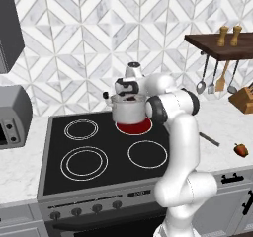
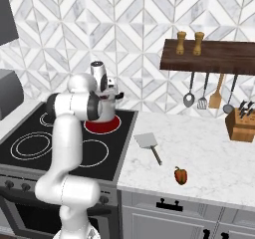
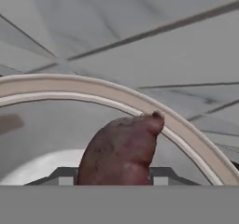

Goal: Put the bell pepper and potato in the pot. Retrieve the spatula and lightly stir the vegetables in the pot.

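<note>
Gripper (image 1: pixel 129 96) — we find it clamped on the potato (image 3: pixel 122 150), hanging just over the pot (image 1: pixel 127 110) mouth. Pot on the glowing red burner (image 1: pixel 134 127). Pepper (image 2: pixel 181 175) and spatula (image 2: pixel 149 145) — on the counter (image 2: pixel 209 148), well apart from pot.

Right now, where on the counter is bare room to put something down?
Bare marble lies between the spatula and the knife block, and right of the bell pepper. It is crowded at the pot, where the gripper holds the potato.
</note>
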